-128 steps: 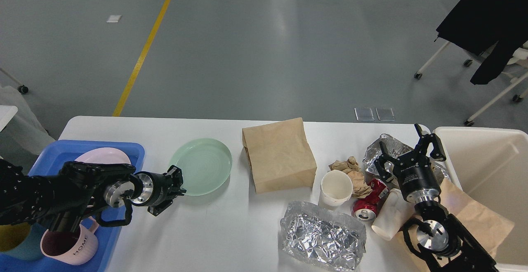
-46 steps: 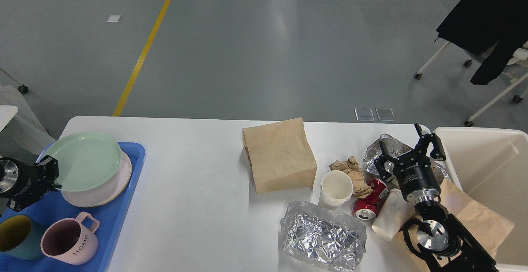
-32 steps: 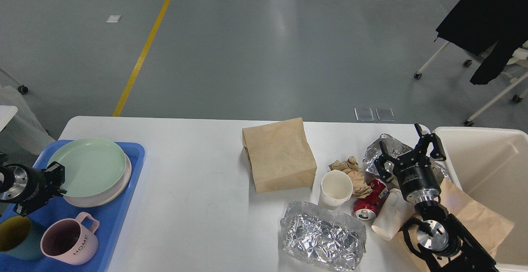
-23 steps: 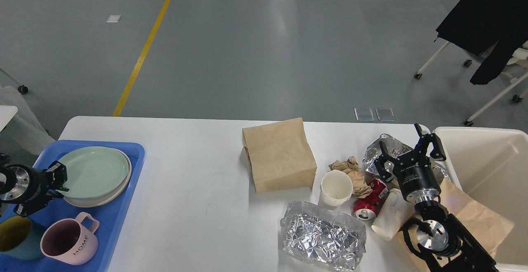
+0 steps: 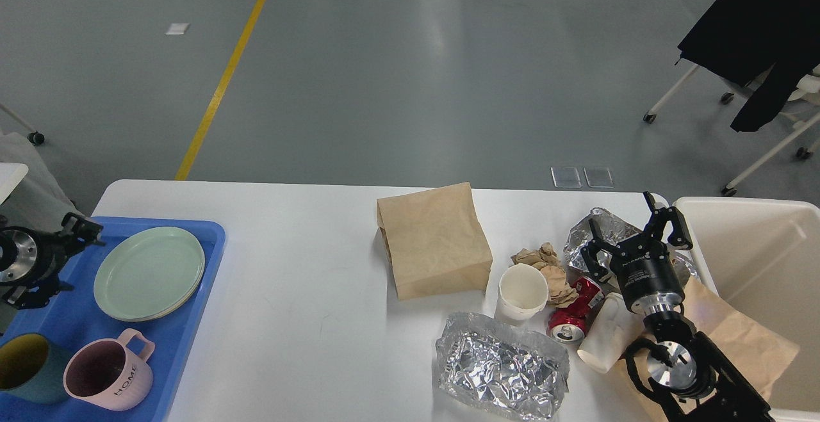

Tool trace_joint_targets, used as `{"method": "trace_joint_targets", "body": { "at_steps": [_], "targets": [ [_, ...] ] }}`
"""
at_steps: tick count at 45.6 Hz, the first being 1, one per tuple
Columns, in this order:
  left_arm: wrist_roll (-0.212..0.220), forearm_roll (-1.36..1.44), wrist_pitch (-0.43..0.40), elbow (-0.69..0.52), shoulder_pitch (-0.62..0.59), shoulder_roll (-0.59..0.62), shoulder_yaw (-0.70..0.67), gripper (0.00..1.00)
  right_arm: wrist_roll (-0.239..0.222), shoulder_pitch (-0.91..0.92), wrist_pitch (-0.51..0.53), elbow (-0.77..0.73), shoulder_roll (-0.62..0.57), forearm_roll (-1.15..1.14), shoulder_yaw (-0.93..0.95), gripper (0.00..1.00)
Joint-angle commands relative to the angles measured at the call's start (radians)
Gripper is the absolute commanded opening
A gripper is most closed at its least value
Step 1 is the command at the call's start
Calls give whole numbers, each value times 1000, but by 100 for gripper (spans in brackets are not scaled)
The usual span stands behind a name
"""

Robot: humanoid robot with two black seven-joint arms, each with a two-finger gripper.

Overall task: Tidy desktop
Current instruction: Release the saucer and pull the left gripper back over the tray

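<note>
The white desktop point(image 5: 301, 294) holds litter on its right half: a brown paper bag point(image 5: 435, 239), an upright paper cup point(image 5: 522, 291), crumpled brown paper point(image 5: 549, 269), a crushed red can point(image 5: 573, 316), a foil sheet point(image 5: 500, 367) and a second foil wad point(image 5: 602, 227). My right gripper point(image 5: 631, 233) is open and empty above the can and the foil wad. My left gripper point(image 5: 64, 257) is open and empty at the far left, just left of a green plate point(image 5: 149, 273) that lies flat on a pink plate in the blue tray point(image 5: 192, 339).
The tray also holds a pink mug point(image 5: 106, 371) and a teal cup point(image 5: 19, 367). A tipped white cup point(image 5: 605, 335) and a flat brown bag point(image 5: 737, 339) lie under my right arm. A cream bin point(image 5: 762, 268) stands off the right edge.
My left gripper carried the green plate left from the desktop, set it on the pink plate in the tray, let go and drew back left. The right arm has not moved.
</note>
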Motion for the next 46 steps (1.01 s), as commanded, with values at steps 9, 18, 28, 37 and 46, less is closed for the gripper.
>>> {"method": "trace_joint_targets", "body": {
  "at_steps": [9,18,28,37,46],
  "targets": [
    [-15,11,-2,1,314,0,-955,96,0,0,0,0,0,0,0,100],
    [-23,31,-4,0,423,-89,-1399,96,0,0,0,0,0,0,0,100],
    [-285,36,-4,-25,556,-232,-1629,96,0,0,0,-2,0,0,0,100],
    [-501,47,-28,-195,734,-293,-1678,96,0,0,0,0,0,0,0,100],
    [-471,185,-68,-244,852,-414,-1847,96,0,0,0,2,0,0,0,100]
  ]
}}
